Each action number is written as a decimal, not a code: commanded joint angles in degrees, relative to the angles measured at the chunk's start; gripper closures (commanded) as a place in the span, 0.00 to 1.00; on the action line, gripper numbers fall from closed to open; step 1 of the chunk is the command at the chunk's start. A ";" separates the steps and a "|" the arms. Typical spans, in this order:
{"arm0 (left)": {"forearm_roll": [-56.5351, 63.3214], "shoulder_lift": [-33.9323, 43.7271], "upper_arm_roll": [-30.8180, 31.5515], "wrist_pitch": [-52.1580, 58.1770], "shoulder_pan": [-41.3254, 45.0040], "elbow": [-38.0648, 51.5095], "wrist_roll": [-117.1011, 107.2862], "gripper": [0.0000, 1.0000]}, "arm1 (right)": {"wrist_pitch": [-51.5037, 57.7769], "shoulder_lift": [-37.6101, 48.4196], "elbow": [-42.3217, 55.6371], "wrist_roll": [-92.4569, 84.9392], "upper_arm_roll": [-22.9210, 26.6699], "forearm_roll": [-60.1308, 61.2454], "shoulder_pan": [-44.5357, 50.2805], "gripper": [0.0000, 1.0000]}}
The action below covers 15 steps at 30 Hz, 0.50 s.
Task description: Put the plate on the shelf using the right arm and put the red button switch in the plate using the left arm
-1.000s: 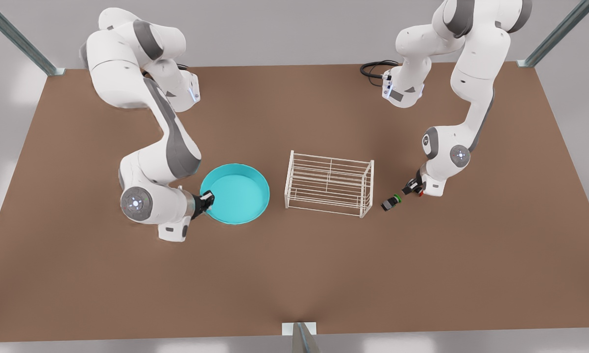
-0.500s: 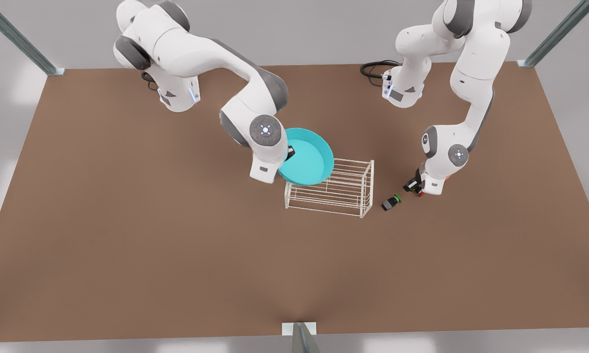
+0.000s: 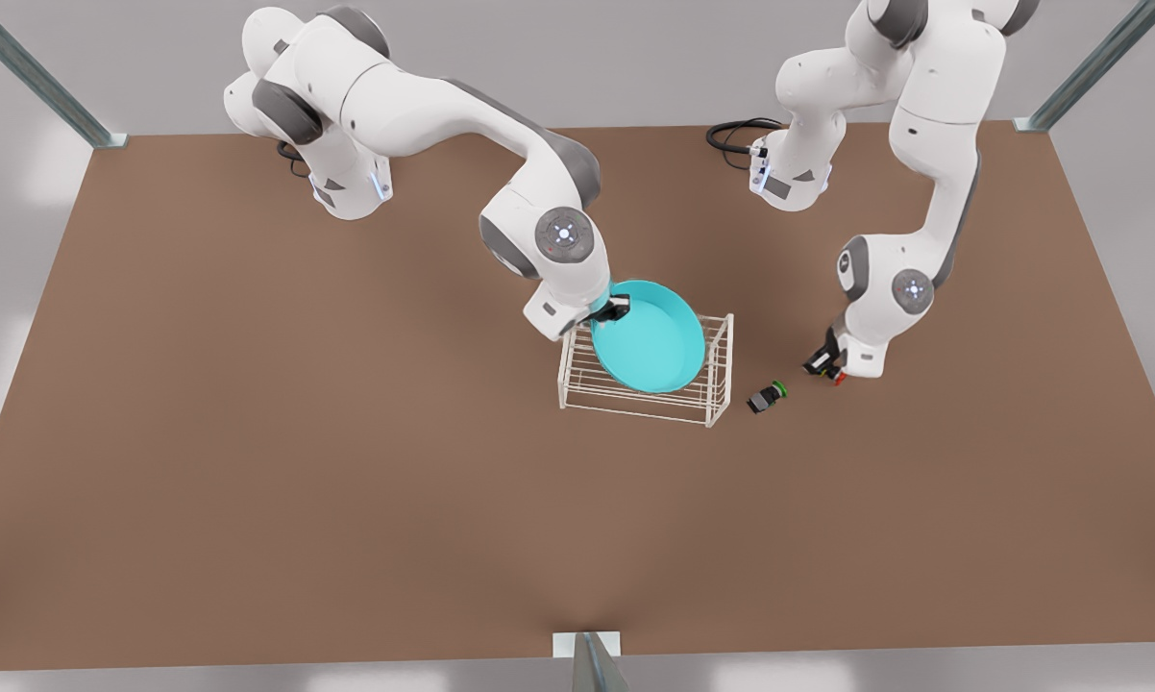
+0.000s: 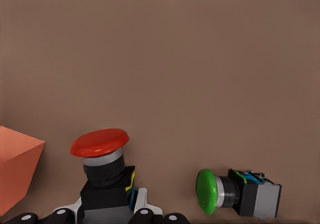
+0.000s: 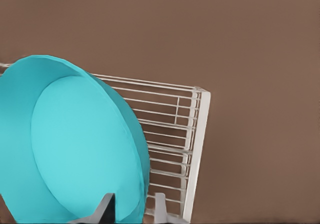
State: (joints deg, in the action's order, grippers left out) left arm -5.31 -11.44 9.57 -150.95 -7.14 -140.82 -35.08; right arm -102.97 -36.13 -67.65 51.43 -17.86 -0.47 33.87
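The right gripper, fingers pinching the rim of the plate, holds it over the shelf for setting down, having carried it rightward from 0.5 s ago, while the left gripper clamps the red button switch, lifted slightly off the tabletop, near the green switch

Nothing readable anywhere here, no text, labels, brands or numbers. The red button switch just has little blue and yellow marks on its body, too small to read as anything.
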 commanded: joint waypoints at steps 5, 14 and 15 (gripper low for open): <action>-1.37 11.43 0.09 18.66 -0.07 1.59 3.18 0.86 | 2.41 2.55 0.24 17.50 0.55 -0.15 -4.85 0.00; -2.07 12.50 8.09 38.80 6.17 19.79 -19.05 0.86 | 14.47 8.62 -2.84 -46.24 0.46 -4.28 -38.87 0.00; -2.07 10.30 8.09 38.80 8.80 22.60 -23.45 0.86 | 12.53 8.35 -3.37 -49.31 0.55 -4.28 -39.58 0.00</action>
State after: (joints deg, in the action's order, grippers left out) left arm -5.51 -0.50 17.56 -119.39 -2.69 -119.24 -42.81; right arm -89.16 -27.80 -70.41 41.26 -17.28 -3.89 -4.88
